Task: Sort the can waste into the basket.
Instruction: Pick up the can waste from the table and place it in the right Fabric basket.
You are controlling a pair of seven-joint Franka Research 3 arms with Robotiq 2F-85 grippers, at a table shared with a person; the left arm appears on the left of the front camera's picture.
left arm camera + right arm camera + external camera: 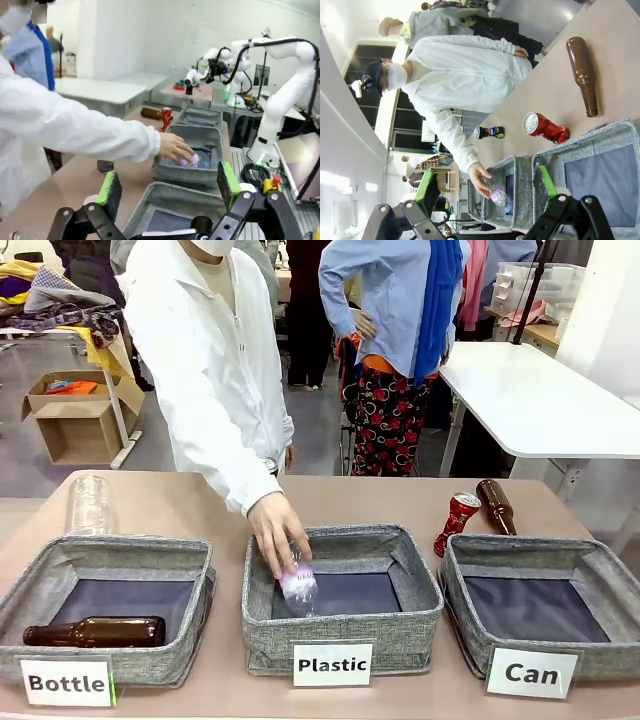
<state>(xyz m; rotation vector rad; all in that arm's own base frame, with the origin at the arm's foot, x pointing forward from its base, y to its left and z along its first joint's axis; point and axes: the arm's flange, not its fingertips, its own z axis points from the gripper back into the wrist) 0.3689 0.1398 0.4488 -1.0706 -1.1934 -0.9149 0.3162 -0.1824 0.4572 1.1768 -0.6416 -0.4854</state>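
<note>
My left tool [167, 184] is spread wide, green pads well apart and nothing between them. It hangs off to the side of the Bottle basket [150, 205] at its end of the row. My right tool [486, 186] is spread just as wide and grips nothing, with the Can basket [580, 150] just beyond its fingers.

From the front I see the three grey baskets in a row along the near edge of the table [180, 505]. The Bottle basket, on my left, has one brown bottle [95, 631] lying on its dark floor against the near wall. The Plastic basket [340, 625] sits in the middle. The person's hand [277, 535] reaches down into it from the far side, fingers around a clear plastic bottle [298, 585] with a pinkish label. The Can basket, on my right behind its white label [531, 673], has a bare dark floor.

The red can [456, 523], dented, stands tilted on the table just past that basket's far left corner. I cannot tell whether it touches the rim. Just beside it a second brown bottle [496, 506] lies on the table, neck toward the basket. In my right wrist view the black can [490, 132] stands on the table beyond the Plastic basket, well apart from the red one. A second clear bottle [89, 505] lies behind the Bottle basket. The person in a white coat [210, 360] stands at the far side.
</note>
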